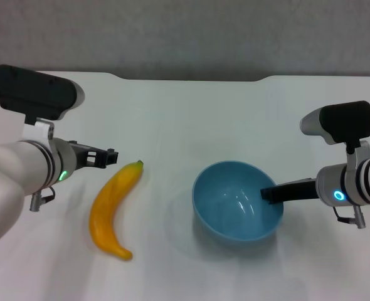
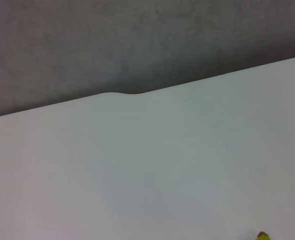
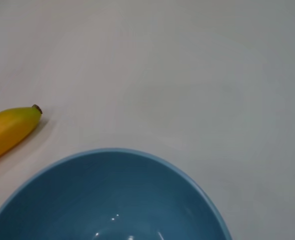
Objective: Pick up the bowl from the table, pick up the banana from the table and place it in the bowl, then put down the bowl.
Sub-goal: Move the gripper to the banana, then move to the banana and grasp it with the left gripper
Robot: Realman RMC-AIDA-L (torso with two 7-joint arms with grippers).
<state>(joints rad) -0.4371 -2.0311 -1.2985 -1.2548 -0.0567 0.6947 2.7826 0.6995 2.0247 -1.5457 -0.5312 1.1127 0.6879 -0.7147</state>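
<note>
The light-blue bowl (image 1: 237,200) is right of centre on the white table (image 1: 185,113). It also fills the near part of the right wrist view (image 3: 107,200). My right gripper (image 1: 269,193) is at the bowl's right rim and shut on it. One dark finger reaches over the rim into the bowl, and the other is hidden under it. The yellow banana (image 1: 113,210) lies left of the bowl with its stem tip pointing away from me. Its tip shows in the right wrist view (image 3: 12,127). My left gripper (image 1: 106,158) is open, just left of the banana's stem end, holding nothing.
The table's far edge has a shallow notch (image 1: 191,78) with a grey wall behind it. The left wrist view shows bare tabletop (image 2: 162,170), that edge, and a speck of the banana tip (image 2: 262,236) at the frame's border.
</note>
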